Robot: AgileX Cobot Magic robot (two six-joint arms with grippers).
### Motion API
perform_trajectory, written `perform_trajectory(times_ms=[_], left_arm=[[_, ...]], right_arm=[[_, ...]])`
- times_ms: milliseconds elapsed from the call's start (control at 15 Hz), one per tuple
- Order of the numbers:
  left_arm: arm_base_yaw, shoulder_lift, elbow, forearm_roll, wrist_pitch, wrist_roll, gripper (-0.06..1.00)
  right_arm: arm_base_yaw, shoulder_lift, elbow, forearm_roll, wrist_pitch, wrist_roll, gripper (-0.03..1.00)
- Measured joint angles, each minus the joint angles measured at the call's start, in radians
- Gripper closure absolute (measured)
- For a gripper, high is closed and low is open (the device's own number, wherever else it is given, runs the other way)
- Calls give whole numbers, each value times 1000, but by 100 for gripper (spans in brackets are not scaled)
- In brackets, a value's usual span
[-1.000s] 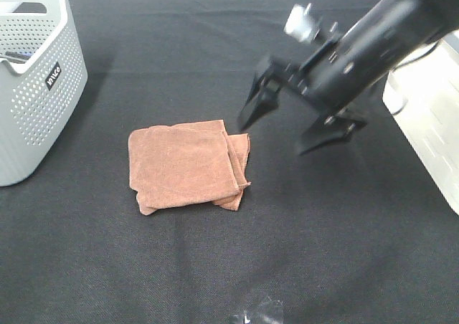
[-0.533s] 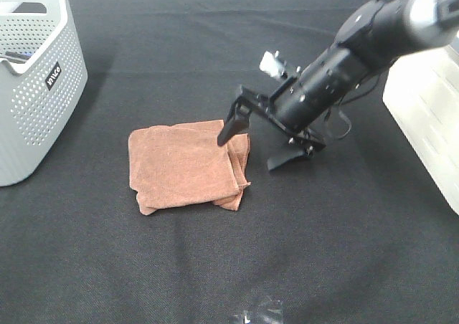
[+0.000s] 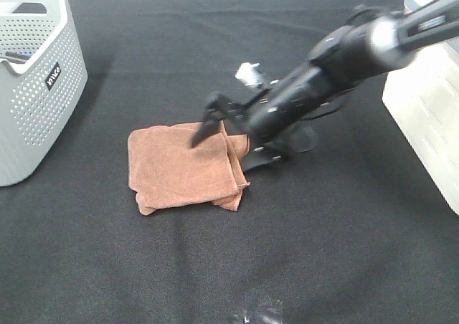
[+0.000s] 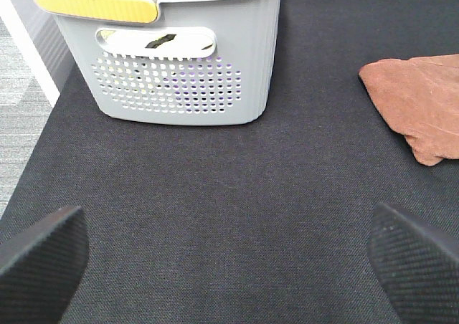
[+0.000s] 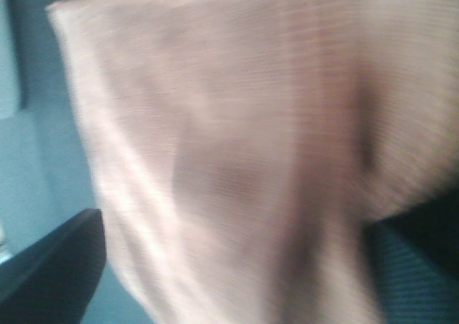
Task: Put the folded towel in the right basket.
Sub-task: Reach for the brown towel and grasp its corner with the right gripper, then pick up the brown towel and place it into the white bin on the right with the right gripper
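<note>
The folded brown towel lies flat on the black table, left of the middle. My right gripper is open and low at the towel's right edge. One finger is over the towel and the other is on the table beside it. In the right wrist view the blurred towel fills the frame, with a dark finger on each side. The white right basket stands at the right edge. My left gripper is open and empty over bare table; the towel lies well ahead of it.
A grey perforated basket stands at the far left and holds some items; it also shows in the left wrist view. A small dark shiny thing sits at the table's front edge.
My right arm has come down and moved left from above the table's right side to the towel. Its open fingers now straddle the towel's right edge. The towel has not moved.
</note>
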Motion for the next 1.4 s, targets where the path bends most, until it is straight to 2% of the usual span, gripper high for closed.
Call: perform_trajectory(times_ms=[67, 133, 267, 333, 400, 467, 533, 667, 800, 867, 1067, 1133, 1267, 1400], left_arm=[[0, 0, 0, 0, 0, 0, -5], [0, 0, 0, 0, 0, 0, -5], [0, 0, 0, 0, 0, 0, -5], [0, 0, 0, 0, 0, 0, -5], [0, 0, 0, 0, 0, 0, -5], [0, 0, 0, 0, 0, 0, -5], [0, 0, 0, 0, 0, 0, -5], [0, 0, 0, 0, 0, 0, -5], [0, 0, 0, 0, 0, 0, -5], [0, 0, 0, 0, 0, 0, -5], [0, 0, 0, 0, 0, 0, -5], [0, 0, 0, 0, 0, 0, -5], [0, 0, 0, 0, 0, 0, -5], [0, 0, 0, 0, 0, 0, -5]], right_arm=[[0, 0, 0, 0, 0, 0, 7], [37, 30, -36, 35, 7, -2, 10], [81, 69, -106, 55, 37, 1, 20], [92, 82, -132, 52, 40, 1, 28], [96, 102, -158, 19, 58, 1, 55], [96, 112, -173, -2, 75, 1, 75], [96, 121, -196, -27, 93, 4, 80], [96, 133, -260, -75, 178, 5, 80], [101, 133, -358, -118, 350, 18, 80], [105, 123, -458, -201, 446, 87, 80], [104, 73, -641, -450, 461, 242, 80], [104, 73, -641, -450, 461, 242, 80], [104, -46, -634, -581, 469, 274, 80], [91, -211, -540, -654, 473, 274, 80]])
